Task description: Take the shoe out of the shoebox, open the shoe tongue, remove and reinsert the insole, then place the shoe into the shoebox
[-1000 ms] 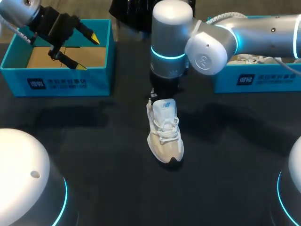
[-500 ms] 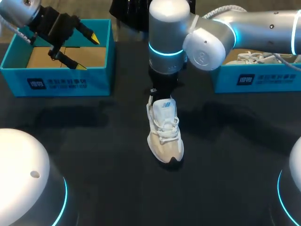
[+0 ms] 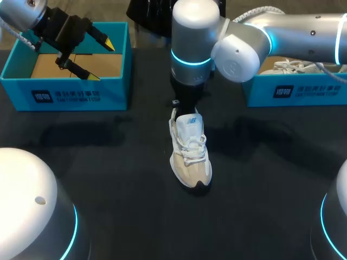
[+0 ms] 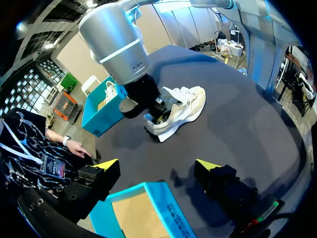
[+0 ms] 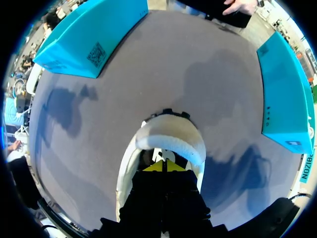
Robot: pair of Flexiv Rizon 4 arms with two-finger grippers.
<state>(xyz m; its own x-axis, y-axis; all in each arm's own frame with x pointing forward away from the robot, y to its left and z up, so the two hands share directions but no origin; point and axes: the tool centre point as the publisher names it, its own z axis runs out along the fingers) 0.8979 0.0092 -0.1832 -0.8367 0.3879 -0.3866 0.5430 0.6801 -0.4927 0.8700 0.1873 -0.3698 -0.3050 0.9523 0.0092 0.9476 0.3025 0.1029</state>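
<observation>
Right jaws: closed together inside the shoe [image 3: 190, 151].
Left jaws: held open over the far-left shoebox [image 3: 116, 92].
Risk: the unheld shoe could be dragged if the insole were pulled.

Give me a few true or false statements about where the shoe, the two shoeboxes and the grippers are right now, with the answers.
1. The shoe stands on the table, between the two shoeboxes. True.
2. The left gripper is shut on the shoe. False: it hangs open over the left shoebox and holds nothing.
3. The right gripper is at the shoe's heel opening. True.
4. The left shoebox has a shoe in it. False: only its bare cardboard bottom shows; a second shoe lies in the right shoebox.
5. The shoe lies on its side. False: it rests upright on its sole.
</observation>
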